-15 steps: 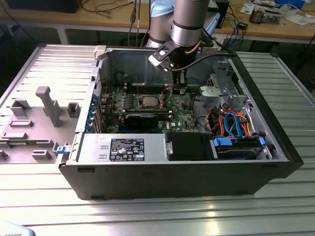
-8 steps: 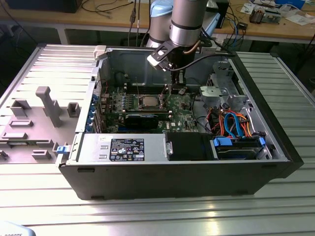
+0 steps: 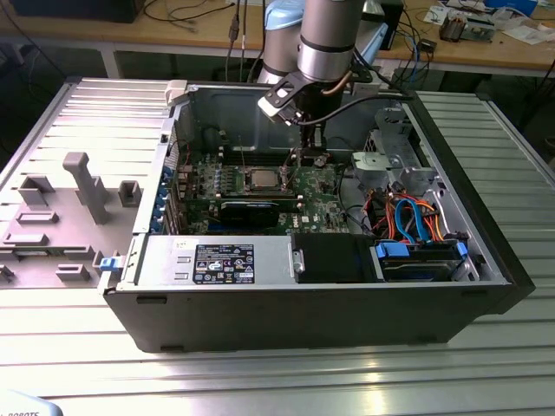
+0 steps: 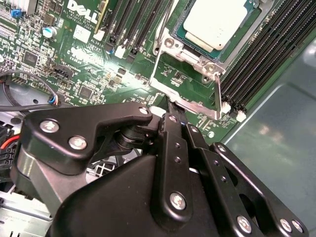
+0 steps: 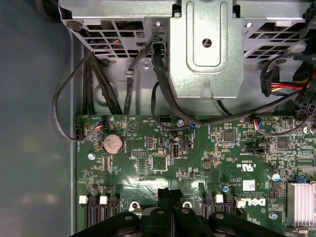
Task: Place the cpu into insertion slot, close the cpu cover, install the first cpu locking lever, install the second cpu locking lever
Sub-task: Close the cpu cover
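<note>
- The cpu (image 3: pixel 263 179) lies flat in the insertion slot at the centre of the exterior view, inside the open computer case (image 3: pixel 260 321). The gripper (image 3: pixel 305 154) hangs just to the exterior view's right of it, low over the motherboard (image 3: pixel 316 195).
- In the second wrist view the cpu (image 4: pixel 217 22) sits in the insertion slot (image 4: pixel 172 45), silver top showing. The cpu cover (image 4: pixel 195 104) stands tilted up beside it, and the gripper (image 4: pixel 170 106), its fingers (image 4: pixel 173 133) drawn together, meets the cover's edge.
- In the first wrist view the gripper (image 5: pixel 170 193) has no gap between its tips, over the green board near a coin battery (image 5: pixel 112 143).
</note>
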{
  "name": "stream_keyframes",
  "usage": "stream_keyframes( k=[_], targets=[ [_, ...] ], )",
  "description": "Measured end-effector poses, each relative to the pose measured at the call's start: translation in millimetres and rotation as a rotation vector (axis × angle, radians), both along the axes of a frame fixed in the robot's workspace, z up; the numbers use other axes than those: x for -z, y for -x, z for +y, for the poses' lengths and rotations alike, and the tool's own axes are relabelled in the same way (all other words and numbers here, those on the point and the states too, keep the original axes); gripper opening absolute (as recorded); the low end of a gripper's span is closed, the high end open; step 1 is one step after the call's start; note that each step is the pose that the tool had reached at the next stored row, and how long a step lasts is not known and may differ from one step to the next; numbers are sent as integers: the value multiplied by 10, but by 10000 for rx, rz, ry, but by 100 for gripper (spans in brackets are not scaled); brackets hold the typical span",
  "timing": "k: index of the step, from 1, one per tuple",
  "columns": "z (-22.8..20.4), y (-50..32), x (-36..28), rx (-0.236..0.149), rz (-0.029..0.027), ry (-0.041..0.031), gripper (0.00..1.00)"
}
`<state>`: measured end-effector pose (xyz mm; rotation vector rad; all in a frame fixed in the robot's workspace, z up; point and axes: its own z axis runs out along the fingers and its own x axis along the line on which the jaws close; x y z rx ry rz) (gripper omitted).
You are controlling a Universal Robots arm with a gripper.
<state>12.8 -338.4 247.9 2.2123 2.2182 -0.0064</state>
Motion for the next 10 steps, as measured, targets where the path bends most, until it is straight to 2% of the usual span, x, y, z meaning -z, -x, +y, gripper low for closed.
stream_keyframes(
  k=[10],
  targets=[
    [0,46,0,0,0,0,11]
  ],
)
